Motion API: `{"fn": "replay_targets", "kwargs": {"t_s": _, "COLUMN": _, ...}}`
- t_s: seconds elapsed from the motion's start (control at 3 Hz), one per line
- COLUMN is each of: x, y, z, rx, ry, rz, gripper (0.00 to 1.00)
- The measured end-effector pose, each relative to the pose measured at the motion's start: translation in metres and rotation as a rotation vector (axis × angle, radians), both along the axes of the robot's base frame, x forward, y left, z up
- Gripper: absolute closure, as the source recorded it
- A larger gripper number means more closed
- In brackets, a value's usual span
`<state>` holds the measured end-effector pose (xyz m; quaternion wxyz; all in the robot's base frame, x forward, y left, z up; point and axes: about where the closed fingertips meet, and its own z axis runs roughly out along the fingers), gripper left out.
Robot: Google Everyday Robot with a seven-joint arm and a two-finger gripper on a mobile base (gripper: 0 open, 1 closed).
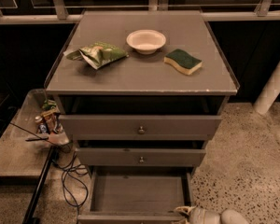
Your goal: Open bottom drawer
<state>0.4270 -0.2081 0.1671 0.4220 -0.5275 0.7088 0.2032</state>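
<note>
- The loose black cables [69,177] lie on the speckled floor [242,171] just left of the cabinet's foot. If my base swings that way, I judge it could snag them and drag the small coloured packets [49,121] off the low side shelf [14,153].
- The bottom drawer [137,192], lowest of three in the grey metal cabinet [140,76], stands pulled well out, its plain grey inside showing. A further hard pull could tip the cabinet forward and slide the crumpled green snack bag [99,54], round white bowl [146,41] and green-and-yellow sponge [183,61] on top.
- My pale gripper [196,214] sits at the drawer front's right end (clenched, released or holding, I cannot tell). Leaving sideways could knock the drawer askew.
- No brand or writing is legible on the bag or packets.
</note>
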Motion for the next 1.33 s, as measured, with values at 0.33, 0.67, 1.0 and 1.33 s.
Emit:
{"fn": "replay_targets", "kwargs": {"t_s": 0.33, "x": 0.0000, "y": 0.0001, "z": 0.0000, "rx": 0.000, "ry": 0.000, "rz": 0.000, "gripper": 0.34}}
{"fn": "replay_targets", "kwargs": {"t_s": 0.67, "x": 0.0000, "y": 0.0001, "z": 0.0000, "rx": 0.000, "ry": 0.000, "rz": 0.000, "gripper": 0.13}}
{"fn": "replay_targets", "kwargs": {"t_s": 1.0, "x": 0.0000, "y": 0.0001, "z": 0.0000, "rx": 0.000, "ry": 0.000, "rz": 0.000, "gripper": 0.00}}
{"fn": "replay_targets", "kwargs": {"t_s": 1.33, "x": 0.0000, "y": 0.0002, "z": 0.0000, "rx": 0.000, "ry": 0.000, "rz": 0.000, "gripper": 0.00}}
